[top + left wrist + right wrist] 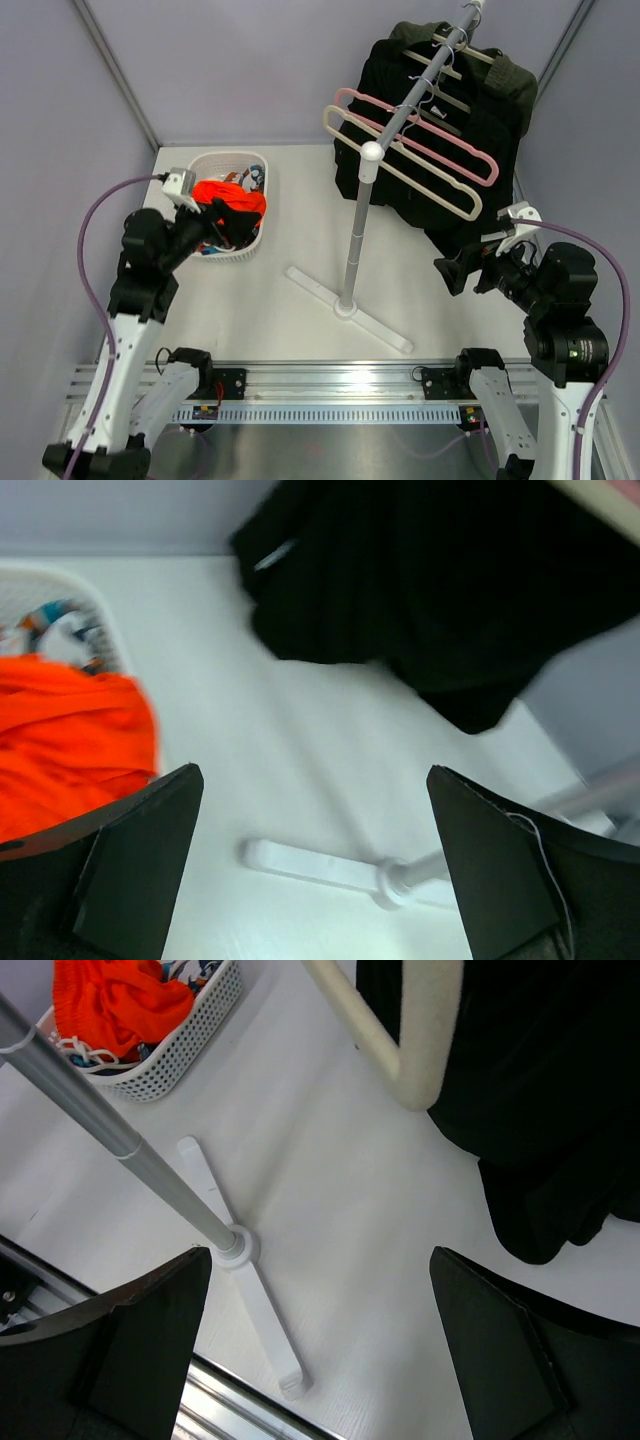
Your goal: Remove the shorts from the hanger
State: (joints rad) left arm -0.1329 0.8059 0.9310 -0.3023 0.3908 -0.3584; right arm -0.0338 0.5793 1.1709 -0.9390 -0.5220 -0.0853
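The bright orange shorts (228, 197) lie in the white basket (225, 162) at the left, on top of the patterned shorts (251, 180). They also show in the left wrist view (70, 735) and the right wrist view (115, 1000). My left gripper (232, 222) is open and empty high above the basket's near side. My right gripper (462, 268) is open and empty near the low end of the cream hanger (400, 160). The cream hanger and the pink hanger (420, 130) are bare. Black garments (470, 110) hang behind them.
The rack pole (385, 150) slants up from a white cross base (346, 305) in the middle of the table. Grey walls close in the left, back and right. A metal rail (330, 385) runs along the near edge.
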